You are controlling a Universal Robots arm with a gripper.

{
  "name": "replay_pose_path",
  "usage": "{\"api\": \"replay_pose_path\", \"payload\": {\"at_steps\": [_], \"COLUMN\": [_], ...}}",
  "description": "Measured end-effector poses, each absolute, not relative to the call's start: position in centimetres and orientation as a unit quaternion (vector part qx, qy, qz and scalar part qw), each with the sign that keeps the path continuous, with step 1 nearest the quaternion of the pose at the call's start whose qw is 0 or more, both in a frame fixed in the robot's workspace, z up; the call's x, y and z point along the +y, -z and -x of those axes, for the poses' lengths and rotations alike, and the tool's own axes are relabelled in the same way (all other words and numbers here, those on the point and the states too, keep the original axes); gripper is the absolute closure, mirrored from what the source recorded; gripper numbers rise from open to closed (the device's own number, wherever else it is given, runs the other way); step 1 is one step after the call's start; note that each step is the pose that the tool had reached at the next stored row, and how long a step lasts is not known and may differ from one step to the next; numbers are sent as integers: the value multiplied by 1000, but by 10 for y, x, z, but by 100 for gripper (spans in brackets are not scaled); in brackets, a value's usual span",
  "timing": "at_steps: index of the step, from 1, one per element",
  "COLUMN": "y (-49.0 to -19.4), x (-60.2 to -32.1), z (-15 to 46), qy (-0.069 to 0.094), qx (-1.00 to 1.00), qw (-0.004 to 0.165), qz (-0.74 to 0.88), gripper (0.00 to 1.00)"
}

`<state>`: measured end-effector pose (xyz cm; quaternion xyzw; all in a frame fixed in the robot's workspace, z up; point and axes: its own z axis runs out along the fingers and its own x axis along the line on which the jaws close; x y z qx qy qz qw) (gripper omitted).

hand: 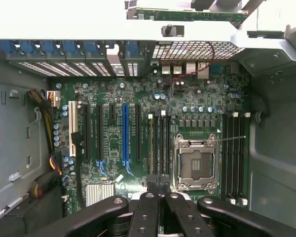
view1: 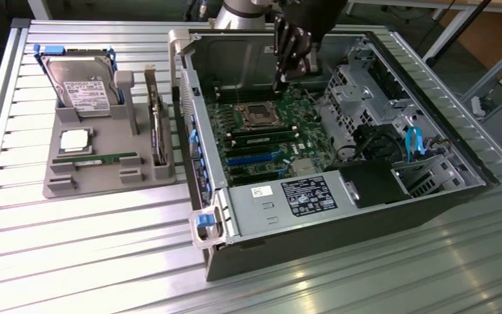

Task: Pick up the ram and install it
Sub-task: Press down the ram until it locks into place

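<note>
The ram (view1: 102, 159), a slim green stick, lies flat in the grey holder tray (view1: 68, 183) at the exterior view's left, outside the computer case. My gripper (view1: 282, 78) hangs well away from it, over the open case (view1: 338, 216), fingers pointing down at the motherboard (view1: 273, 140) beyond the processor socket (view1: 255, 114). In the wrist view the black fingers (hand: 143, 212) are shut together with nothing between them, and my gripper (hand: 159, 190) hovers above the memory slots (hand: 160, 143) beside the socket (hand: 195, 165).
The tray also holds a hard drive (view1: 81, 85), a square silver processor chip (view1: 75, 139) and a dark expansion card (view1: 155, 124) on edge. A green stick (view1: 260, 137) sits in a motherboard slot. Drive cages (view1: 365, 91) and the power supply (view1: 295, 199) crowd the case.
</note>
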<state>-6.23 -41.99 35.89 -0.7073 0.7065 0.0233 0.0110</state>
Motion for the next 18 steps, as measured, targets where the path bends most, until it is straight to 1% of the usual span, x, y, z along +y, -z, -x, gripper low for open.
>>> {"api": "replay_pose_path", "payload": {"at_steps": [8, 18], "y": [-359, -358], "x": [-420, -420], "z": [54, 54], "qy": [-23, -22], "qx": [719, 792], "qw": [11, 14], "qz": [694, 610], "gripper": [91, 91]}}
